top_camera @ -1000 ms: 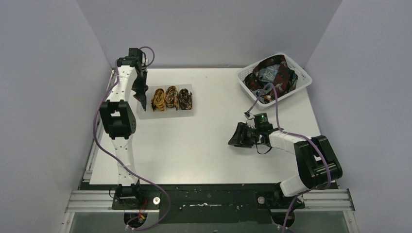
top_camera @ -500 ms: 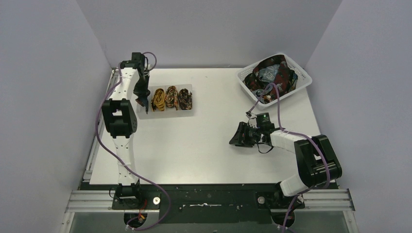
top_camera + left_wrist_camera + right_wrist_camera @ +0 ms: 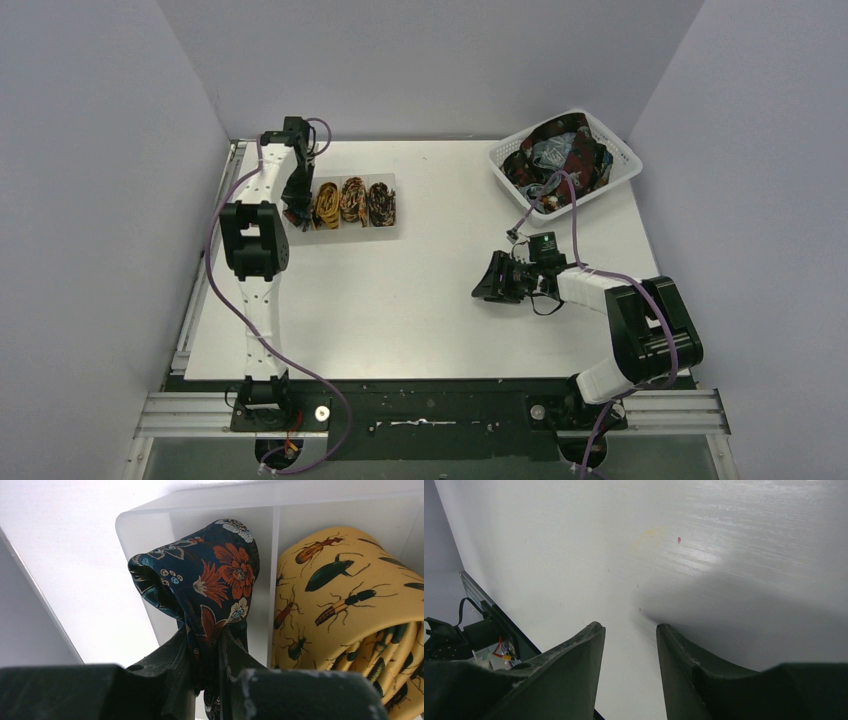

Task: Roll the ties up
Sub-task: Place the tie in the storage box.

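Left wrist view: the left gripper [image 3: 204, 652], clenched on a navy necktie with orange flowers [image 3: 215, 570] wound into a compact coil, holds it at the end compartment of a translucent white plastic divider tray [image 3: 200, 502], mid-frame. Whether the coil rests on the compartment floor is hard to tell. Just right of it, past a thin wall, lies a rolled yellow tie printed with beetles [image 3: 345, 595].

From above, the tray sits at upper left with three finished coils [image 3: 351, 200] in a row, so this looks like the fourth. A heap of unrolled ties [image 3: 560, 150] fills the white lattice basket [image 3: 600, 188] at upper right, so much of the work is left. The right gripper [image 3: 629, 627] hovers over the white table [image 3: 724, 555], jaws parted and holding nothing.
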Robot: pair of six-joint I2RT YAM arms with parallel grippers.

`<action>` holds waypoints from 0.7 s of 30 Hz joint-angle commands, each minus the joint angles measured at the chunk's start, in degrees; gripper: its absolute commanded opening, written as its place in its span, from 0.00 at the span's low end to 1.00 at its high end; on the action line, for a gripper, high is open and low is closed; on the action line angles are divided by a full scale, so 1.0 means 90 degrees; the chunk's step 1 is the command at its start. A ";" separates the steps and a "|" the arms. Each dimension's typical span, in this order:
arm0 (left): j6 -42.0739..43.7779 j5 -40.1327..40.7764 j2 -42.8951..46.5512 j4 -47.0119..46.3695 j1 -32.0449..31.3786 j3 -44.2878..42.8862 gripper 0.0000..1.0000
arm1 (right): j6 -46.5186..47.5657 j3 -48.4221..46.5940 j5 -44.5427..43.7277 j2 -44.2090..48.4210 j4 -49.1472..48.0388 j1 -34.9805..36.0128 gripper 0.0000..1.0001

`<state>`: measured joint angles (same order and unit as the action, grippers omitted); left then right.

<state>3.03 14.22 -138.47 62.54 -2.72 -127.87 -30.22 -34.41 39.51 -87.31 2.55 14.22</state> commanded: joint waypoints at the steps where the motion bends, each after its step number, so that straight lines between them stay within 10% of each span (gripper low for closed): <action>1: 0.0013 0.0491 0.0055 -0.0367 -0.0125 -0.0009 0.00 | 0.0198 0.0044 -0.0260 -0.0229 0.0045 -0.0054 0.46; 21: 0.0128 0.0714 -0.0036 -0.0855 -0.0193 0.0361 0.00 | 0.0186 0.0073 -0.0181 -0.0309 0.0038 -0.0064 0.47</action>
<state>4.99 19.03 -139.13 58.67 -4.25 -126.30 -30.22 -34.41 41.39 -88.20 1.34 13.89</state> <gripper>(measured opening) 0.136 0.464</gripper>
